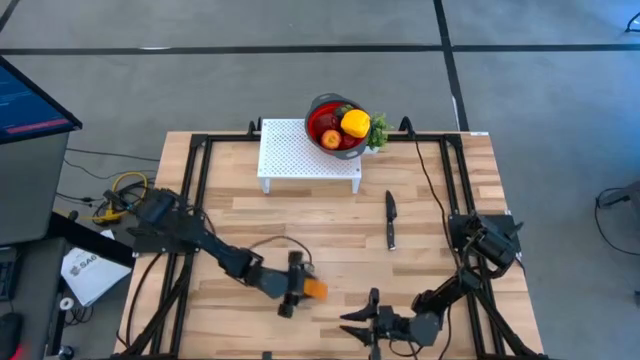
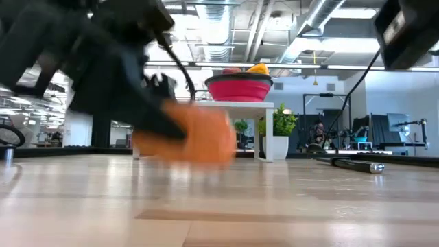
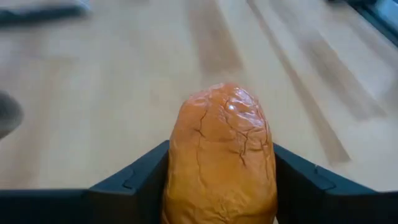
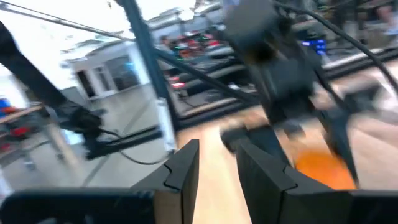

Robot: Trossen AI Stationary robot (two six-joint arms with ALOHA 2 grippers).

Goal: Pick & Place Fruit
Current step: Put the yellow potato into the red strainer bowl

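A small orange fruit (image 1: 316,289) (image 3: 221,149) sits between the fingers of my left gripper (image 1: 306,288) (image 3: 221,193), near the table's near edge, left of centre. In the low view it is a blurred orange shape (image 2: 195,139). A red bowl (image 1: 322,138) (image 2: 239,89) on a white perforated stand (image 1: 300,150) holds more fruit, including a larger yellow piece (image 1: 355,123). My right gripper (image 1: 352,325) (image 4: 217,163) is moving, partly open, at the near edge, right of the orange fruit and pointing toward it. My left gripper pinches the orange fruit by its two long sides (image 3: 180,168), one dark finger (image 3: 140,177) on each side. The fingers come from the table's left, slanting down. The fruit's free end (image 3: 227,99) sticks out beyond the fingertips. In the low view it appears lifted off the table.
A slim black knife (image 1: 390,220) lies right of centre. A small green plant (image 1: 378,131) stands beside the bowl at the far edge. Black frame rails (image 1: 196,200) run along both table sides. Bare wood lies between the stand and the grippers.
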